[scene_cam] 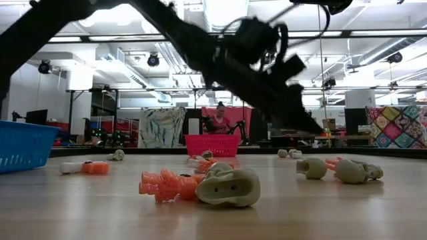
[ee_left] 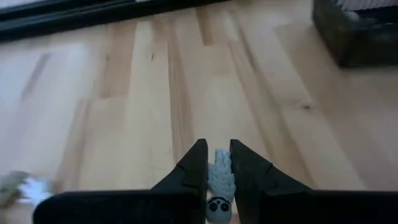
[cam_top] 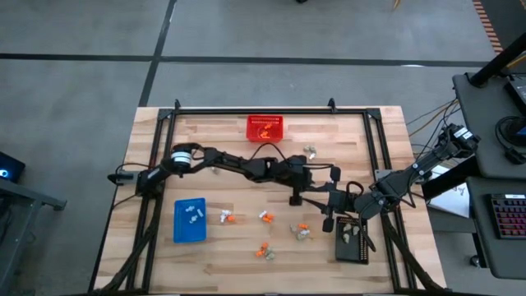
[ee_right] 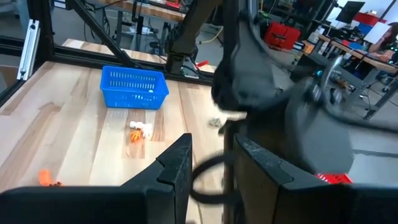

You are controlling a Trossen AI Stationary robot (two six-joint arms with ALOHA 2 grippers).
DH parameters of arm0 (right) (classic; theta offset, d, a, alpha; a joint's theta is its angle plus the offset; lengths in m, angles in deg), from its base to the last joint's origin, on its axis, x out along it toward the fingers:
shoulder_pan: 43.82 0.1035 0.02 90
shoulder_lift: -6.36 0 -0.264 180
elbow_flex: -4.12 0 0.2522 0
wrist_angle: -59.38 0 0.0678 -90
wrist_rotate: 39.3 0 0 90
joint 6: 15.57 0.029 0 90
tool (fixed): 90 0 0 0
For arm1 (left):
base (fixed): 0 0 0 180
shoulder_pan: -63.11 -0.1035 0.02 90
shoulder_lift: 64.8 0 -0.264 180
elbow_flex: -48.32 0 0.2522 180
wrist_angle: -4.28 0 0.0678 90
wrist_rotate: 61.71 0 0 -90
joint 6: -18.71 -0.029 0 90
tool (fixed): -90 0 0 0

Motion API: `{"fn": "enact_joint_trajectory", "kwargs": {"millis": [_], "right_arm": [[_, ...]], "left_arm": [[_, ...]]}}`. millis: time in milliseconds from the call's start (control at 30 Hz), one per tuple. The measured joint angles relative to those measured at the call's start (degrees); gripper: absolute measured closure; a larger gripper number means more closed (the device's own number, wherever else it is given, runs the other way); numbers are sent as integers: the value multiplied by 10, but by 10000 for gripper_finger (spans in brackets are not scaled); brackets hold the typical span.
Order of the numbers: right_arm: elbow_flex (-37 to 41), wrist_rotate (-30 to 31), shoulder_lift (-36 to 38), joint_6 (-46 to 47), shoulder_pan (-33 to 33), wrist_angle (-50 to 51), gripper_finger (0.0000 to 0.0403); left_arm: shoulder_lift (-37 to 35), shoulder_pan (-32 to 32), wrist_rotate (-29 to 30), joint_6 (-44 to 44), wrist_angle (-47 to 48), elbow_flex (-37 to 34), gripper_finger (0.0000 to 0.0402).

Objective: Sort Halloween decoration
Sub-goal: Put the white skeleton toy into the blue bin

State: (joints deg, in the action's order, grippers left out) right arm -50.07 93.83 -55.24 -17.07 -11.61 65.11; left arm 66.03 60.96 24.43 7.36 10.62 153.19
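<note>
The left claw (ee_left: 217, 163) is pinched nearly shut on a small pale grey-beige skeleton trinket (ee_left: 219, 186), which appears head-down between its dark fingers in the wrist view; only the trinket's ribbed body and round eyed head show, the rest being cut off at the picture's edge. From above, the left arm stretches across the light wooden bench (cam_top: 222, 255), and its claw (cam_top: 294, 200) lies left of the black rectangular tray (cam_top: 352, 241); there the held piece is too small to make out.

The right claw (ee_right: 208, 163) hangs just beside that black tray, at its upper left corner (cam_top: 329, 222). Its fingers stand partly apart, with nothing seen between them, though the blurred left arm fills much of its wrist view and hides the bench ahead.

The remaining Halloween trinkets (cam_top: 265, 218), orange, white and beige, lie scattered on the bench left of the black tray, and a few beige ones rest inside it. White pieces lie in the blue rectangular tray (cam_top: 179, 233), far left of the black tray. The red mesh basket (cam_top: 265, 127) stands beyond it at the far edge. In the low view a beige skull (scene_cam: 229, 186) touches an orange figure (scene_cam: 167, 186).
</note>
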Motion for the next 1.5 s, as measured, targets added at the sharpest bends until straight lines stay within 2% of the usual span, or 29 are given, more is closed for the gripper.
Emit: {"fn": "enact_joint_trajectory", "kwargs": {"millis": [200, 467, 733, 867, 1167, 1267, 1500], "right_arm": [[0, 0, 0, 0, 0, -4, 296], [-5, 0, 0, -7, 0, -4, 296], [-5, 0, 0, -20, 0, -3, 296], [-5, 0, 0, -24, 0, -3, 296], [-5, -1, 0, -39, 0, -3, 296], [-5, -1, 0, -46, 0, -3, 296], [-5, -1, 0, -56, 0, -3, 296]], "left_arm": [[-75, 0, 3, -51, 143, 0, 376], [-185, 0, 4, -48, 423, 0, 376], [-270, 12, 3, 80, 753, 0, 374], [-297, 41, 3, 163, 860, -1, 374], [-341, 140, -15, 263, 917, -68, 373], [-356, 168, -47, 291, 923, -117, 373], [-404, 239, -53, 347, 860, -259, 373]]}}
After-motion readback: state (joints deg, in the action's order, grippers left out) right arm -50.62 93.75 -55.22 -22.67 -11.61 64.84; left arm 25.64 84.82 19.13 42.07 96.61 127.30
